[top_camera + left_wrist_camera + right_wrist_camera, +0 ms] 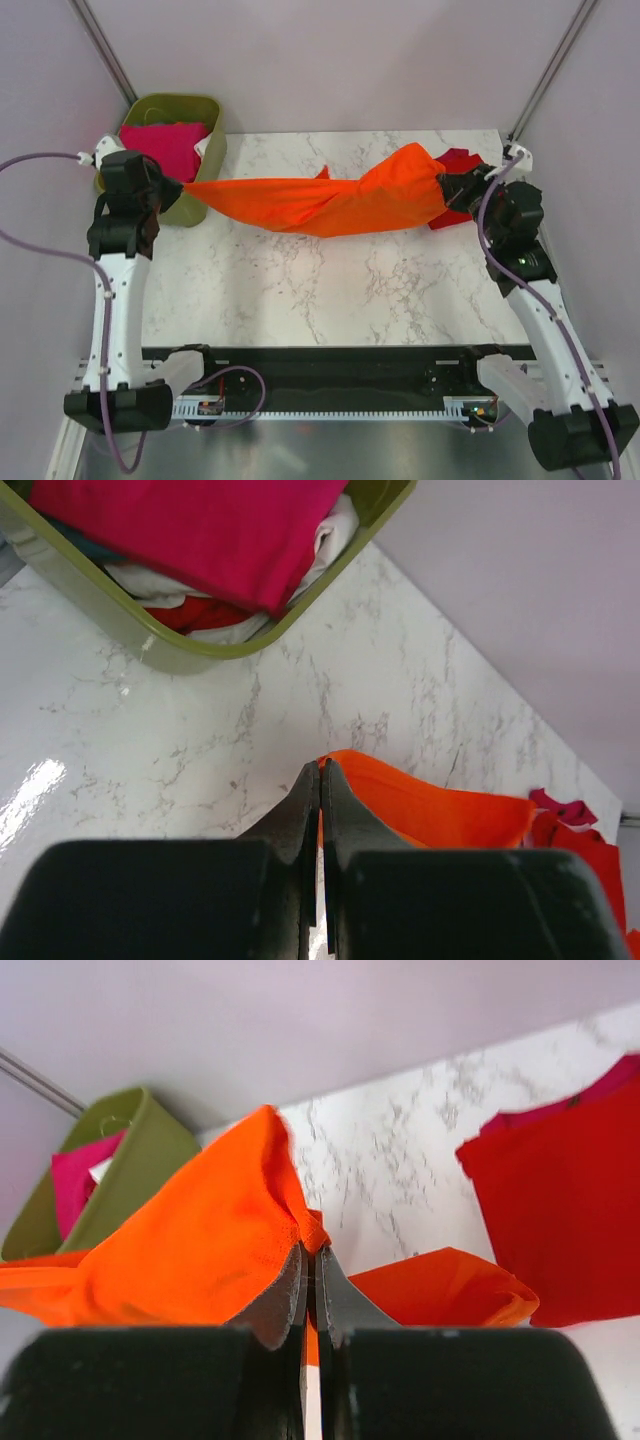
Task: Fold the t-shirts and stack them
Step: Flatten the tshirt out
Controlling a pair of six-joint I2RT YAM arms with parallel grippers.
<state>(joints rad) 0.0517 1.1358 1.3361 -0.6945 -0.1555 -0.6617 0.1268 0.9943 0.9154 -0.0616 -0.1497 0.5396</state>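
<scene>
Where the left claw point(183, 186) meets cloth, its fingers are pinched tight on one end of the orange t-shirt point(330, 205), just beside the olive-green bin point(190, 208). From the left wrist view, the claw point(320, 772) shows barely a slit between its fingers, with orange fabric caught there. The right claw point(447, 186), well apart from the bin, is likewise clamped on the shirt's other end, and its fingers point(288, 1295) sit almost touching around a fold. The orange t-shirt is strung between the two claws across the marble desk point(300, 290), narrow at the bin end and bunched thicker at the end away from the bin. Beyond that far end, a red t-shirt point(570, 1210) lies on the desk. Inside the bin rests magenta cloth point(165, 142) over something white point(335, 535).
</scene>
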